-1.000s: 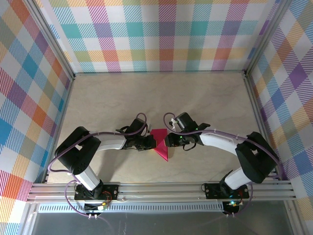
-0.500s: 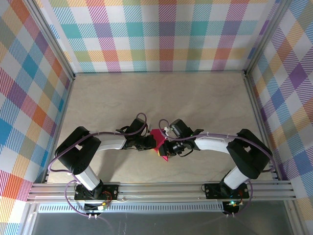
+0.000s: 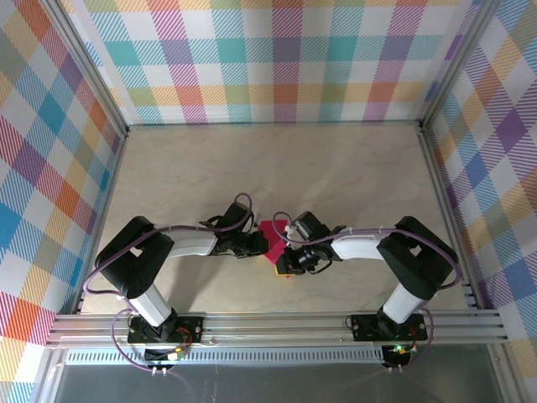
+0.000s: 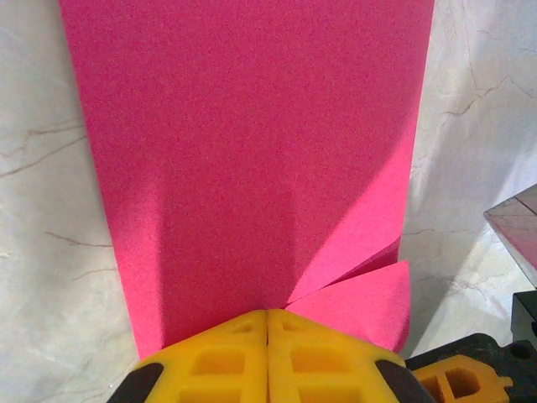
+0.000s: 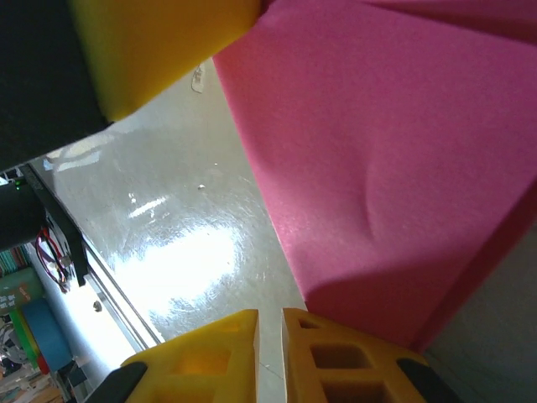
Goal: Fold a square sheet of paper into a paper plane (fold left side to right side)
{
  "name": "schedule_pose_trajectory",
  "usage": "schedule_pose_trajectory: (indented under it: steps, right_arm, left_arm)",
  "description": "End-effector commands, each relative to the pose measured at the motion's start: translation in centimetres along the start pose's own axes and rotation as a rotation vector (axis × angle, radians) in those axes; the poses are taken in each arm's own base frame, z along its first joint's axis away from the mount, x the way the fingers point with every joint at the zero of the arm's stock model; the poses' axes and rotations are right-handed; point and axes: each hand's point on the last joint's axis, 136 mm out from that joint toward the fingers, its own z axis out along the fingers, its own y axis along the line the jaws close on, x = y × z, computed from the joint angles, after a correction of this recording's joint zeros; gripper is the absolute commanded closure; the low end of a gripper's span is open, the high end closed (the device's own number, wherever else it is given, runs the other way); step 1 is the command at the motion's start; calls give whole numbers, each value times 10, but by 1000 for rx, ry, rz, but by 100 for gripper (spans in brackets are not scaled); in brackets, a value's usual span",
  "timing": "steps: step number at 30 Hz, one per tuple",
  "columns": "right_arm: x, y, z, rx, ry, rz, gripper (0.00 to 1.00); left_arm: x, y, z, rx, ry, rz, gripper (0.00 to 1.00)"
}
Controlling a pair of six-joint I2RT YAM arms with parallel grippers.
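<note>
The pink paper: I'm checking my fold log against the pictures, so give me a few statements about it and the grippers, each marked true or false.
1. The pink paper lies between the left gripper and the right gripper. True.
2. The paper is a flat, unfolded square. False: the left wrist view shows a folded flap at its near right corner.
3. The left gripper's fingers stand wide apart. False: they are pressed together at the paper's near edge.
4. The table under the paper is pale and marbled. True.
</note>
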Motion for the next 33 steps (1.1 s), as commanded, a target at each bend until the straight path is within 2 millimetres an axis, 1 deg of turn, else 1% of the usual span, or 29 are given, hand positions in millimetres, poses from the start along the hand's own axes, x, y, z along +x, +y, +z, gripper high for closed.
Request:
schedule_pose_trajectory:
  steps: [1,10,17,20,23,26,28,30,33]
  right_arm:
    - [5,-8,3,18,8,19,85]
    - [15,-15,5,22,32,46,85]
    - [30,-21,6,9,57,78,87]
    - [36,-20,2,7,63,76,88]
    - [39,-13,-7,5,58,56,89]
    - [35,-2,-20,-4,31,22,90]
    - [30,6,-28,-14,0,2,91]
    - [20,14,-35,-35,-44,-17,91]
    - [2,23,-36,-54,-94,-40,91]
  left_arm:
    - [14,29,8,-118,42,-28,92]
    - [12,29,7,-122,37,-25,92]
    - [11,27,6,-121,34,-23,92]
    - [10,26,5,-123,32,-21,92]
    - [10,25,5,-121,32,-18,92]
    - [9,25,5,-124,32,-17,92]
    - [9,26,6,-124,34,-17,92]
    - [9,25,5,-122,31,-17,92]
    - [8,24,6,-119,29,-15,92]
